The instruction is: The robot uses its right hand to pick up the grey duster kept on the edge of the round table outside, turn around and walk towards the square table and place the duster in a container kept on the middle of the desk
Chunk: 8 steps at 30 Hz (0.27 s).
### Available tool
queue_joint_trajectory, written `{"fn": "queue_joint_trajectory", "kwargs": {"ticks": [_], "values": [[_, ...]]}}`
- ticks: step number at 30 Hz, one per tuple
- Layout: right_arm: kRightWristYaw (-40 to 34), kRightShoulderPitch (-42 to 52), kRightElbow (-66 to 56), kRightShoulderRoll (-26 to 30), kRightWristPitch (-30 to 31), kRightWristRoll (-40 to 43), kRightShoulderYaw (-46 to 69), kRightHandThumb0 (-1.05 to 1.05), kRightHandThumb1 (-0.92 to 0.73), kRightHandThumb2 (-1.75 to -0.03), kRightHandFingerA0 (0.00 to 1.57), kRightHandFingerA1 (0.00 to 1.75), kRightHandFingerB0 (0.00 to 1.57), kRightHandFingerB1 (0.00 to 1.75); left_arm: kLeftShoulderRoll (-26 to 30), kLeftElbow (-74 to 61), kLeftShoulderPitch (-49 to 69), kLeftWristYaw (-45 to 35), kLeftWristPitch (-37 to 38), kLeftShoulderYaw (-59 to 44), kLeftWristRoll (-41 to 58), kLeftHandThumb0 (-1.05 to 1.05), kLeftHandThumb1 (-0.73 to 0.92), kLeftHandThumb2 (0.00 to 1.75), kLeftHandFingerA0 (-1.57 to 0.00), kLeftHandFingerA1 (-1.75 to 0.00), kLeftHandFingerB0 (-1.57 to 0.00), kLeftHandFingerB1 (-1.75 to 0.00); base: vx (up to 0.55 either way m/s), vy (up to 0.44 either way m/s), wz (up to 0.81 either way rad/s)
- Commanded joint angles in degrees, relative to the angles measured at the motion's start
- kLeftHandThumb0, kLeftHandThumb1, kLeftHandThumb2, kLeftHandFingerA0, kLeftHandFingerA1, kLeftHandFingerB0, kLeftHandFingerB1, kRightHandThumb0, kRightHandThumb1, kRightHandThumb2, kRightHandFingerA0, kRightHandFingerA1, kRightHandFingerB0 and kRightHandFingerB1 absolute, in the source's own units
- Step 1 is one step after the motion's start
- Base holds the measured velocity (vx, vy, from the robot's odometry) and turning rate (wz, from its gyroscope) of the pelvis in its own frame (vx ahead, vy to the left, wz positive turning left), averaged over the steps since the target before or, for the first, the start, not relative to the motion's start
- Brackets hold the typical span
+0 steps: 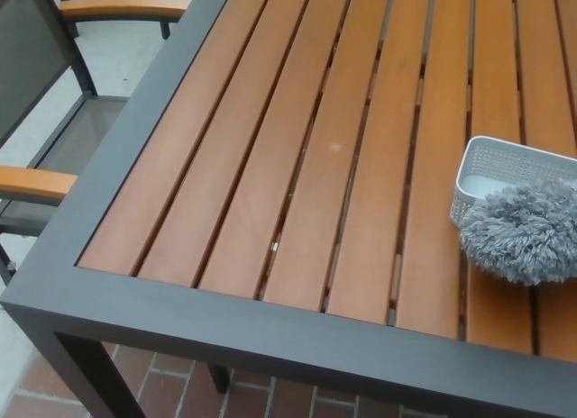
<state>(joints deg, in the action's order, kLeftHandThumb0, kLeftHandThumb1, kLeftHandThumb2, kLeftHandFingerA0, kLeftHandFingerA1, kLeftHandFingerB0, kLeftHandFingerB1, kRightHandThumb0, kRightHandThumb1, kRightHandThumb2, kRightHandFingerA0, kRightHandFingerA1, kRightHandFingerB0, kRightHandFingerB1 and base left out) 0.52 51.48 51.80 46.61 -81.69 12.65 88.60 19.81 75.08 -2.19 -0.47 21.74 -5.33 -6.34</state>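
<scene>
The grey fluffy duster shows at the right edge of the head view, its head hanging over the near corner of a white perforated container on the slatted wooden table. Its handle runs out of the picture, so what holds it is hidden. The container's inside looks pale, and only its left part is in frame. Neither of my hands shows in this view.
The table has a dark grey frame with its near-left corner close to me. A mesh chair with orange wooden armrests stands to the left of the table. Red brick paving shows below the table edge.
</scene>
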Motion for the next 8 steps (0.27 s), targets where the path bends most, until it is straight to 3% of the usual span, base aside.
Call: {"fn": "queue_joint_trajectory", "kwargs": {"ticks": [1,8], "values": [[-0.1,0.7,2.7,1.5,-5.2,2.8,-0.5,-0.52,-0.76,-0.61,0.27,0.99,0.2,0.78,0.9,0.4,0.0,-0.1,1.3,0.4,-0.8,-0.89,0.48,0.66,-1.28,-0.94,-1.27,-0.86,0.0,0.0,0.0],[0.0,0.9,4.4,2.2,-6.2,3.7,-1.4,-0.52,-0.76,-0.61,0.27,0.99,0.2,0.78,0.8,0.4,0.2,0.0,1.4,0.5,-0.8,-0.89,0.48,0.66,-1.28,-0.94,-1.27,-0.86,0.0,0.0,0.0]]}}
